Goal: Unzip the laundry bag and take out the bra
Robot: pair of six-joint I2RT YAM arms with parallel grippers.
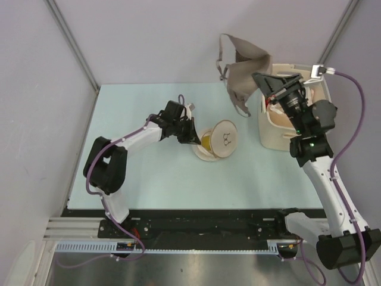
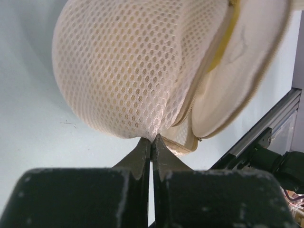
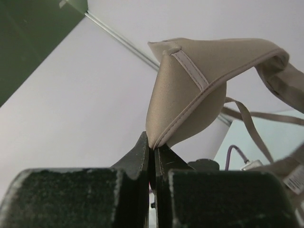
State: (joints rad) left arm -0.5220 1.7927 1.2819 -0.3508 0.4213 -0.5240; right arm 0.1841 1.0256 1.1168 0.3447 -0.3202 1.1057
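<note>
Jaws of the left gripper [image 1: 195, 141] [image 2: 152, 140] are pressed together on a fold of the mesh wall of the laundry bag [image 1: 223, 140] [image 2: 128, 71], beside the zip. The bag lies on the table [image 1: 149, 179] just right of the fingertips, gaping, its printed half tipped up. Its halves run near-left to far-right. A yellow strip shows in the gap between them. The left arm reaches low, forward and rightward, elbow bent. The right gripper [image 1: 259, 78] [image 3: 153, 142], raised above the basket [image 1: 280, 134], pinches a taupe strappy garment [image 1: 241, 68] [image 3: 190, 90].
</note>
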